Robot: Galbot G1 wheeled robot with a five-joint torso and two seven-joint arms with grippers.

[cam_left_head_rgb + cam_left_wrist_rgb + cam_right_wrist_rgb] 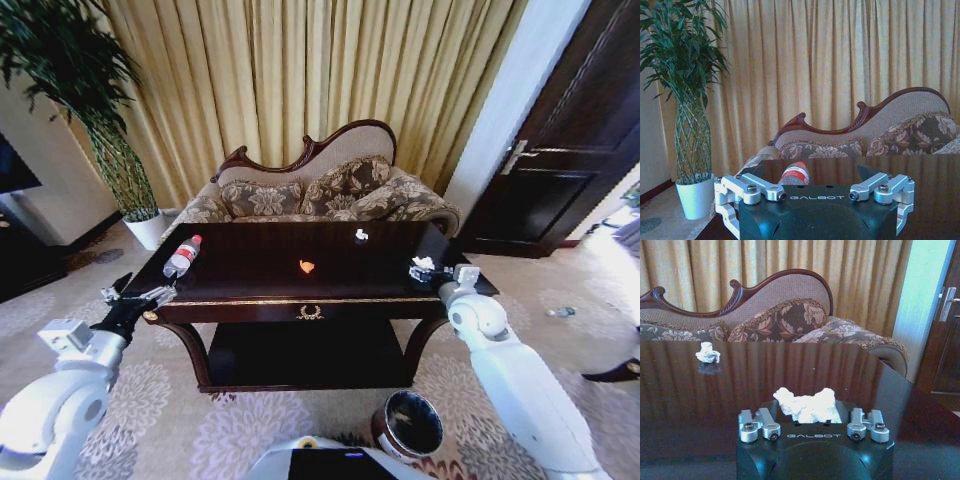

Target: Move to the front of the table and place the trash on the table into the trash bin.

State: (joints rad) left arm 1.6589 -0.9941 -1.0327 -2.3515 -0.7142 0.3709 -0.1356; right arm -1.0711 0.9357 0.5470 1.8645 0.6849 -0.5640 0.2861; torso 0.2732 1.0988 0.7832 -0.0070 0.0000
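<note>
On the table [250,285], the bottle [182,256] lies at ten o'clock, just ahead of the left gripper [140,298], whose jaws are spread; light, smooth and prone to rolling, it is best taken across its body; a white crumpled scrap [807,405], soft and weightless, is seen between the right gripper [432,272] fingers, though whether they are clenched on it cannot be told; the trash bin [410,424] stands at five o'clock.

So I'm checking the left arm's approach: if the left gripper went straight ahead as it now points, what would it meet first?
Most likely the plastic bottle, lying on the table just ahead of the open left gripper.
</note>
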